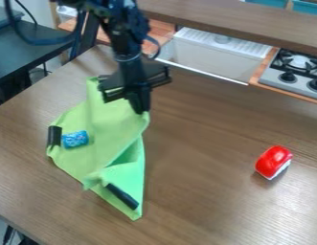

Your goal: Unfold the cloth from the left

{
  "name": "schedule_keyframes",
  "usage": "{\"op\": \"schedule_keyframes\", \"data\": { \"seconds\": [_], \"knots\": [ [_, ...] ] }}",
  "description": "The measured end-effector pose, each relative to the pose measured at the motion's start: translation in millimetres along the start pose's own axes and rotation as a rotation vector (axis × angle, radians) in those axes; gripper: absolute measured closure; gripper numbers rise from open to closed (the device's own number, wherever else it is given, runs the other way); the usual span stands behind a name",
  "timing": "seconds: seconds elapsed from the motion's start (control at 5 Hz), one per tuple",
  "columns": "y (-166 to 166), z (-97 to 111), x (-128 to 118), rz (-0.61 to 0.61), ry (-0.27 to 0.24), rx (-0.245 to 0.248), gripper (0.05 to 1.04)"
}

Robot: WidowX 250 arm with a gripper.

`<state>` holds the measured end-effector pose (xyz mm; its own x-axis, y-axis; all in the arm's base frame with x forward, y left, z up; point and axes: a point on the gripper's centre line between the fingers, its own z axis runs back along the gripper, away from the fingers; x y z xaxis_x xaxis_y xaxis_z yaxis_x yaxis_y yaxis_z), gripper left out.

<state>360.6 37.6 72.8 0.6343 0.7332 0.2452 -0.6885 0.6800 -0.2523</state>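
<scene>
Cloth [106,122] of light green fabric lies partly folded on the brown wooden tabletop [211,191]; we hold its right edge pinched in our black two-finger tool [142,112].

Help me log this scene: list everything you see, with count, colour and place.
cloth: one, green, partly folded, centre-left
roll-shaped thing: one, blue, on cloth
strips: two, black, at cloth's edges
object: one, red and white, table's right
table: one, brown, centre
sink: one, white, behind table
stove: one, silver and black, upper right
ledge: one, brown, top
bins: two, teal, top right
side table: one, black, upper left
cables: several, dark, upper left
arm: one, black, from top
gripper: one, black, at cloth
</scene>
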Motion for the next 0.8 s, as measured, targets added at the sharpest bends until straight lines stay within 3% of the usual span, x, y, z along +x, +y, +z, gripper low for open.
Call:
{"op": "schedule_keyframes", "data": {
  "seconds": [0.4,0.8],
  "knots": [
    [-57.8,-15.6,-10.4,0.013,0.022,-0.006,1.034],
    [-103.3,-30.4,-20.3,-0.028,0.006,-0.037,1.034]
  ]
}}
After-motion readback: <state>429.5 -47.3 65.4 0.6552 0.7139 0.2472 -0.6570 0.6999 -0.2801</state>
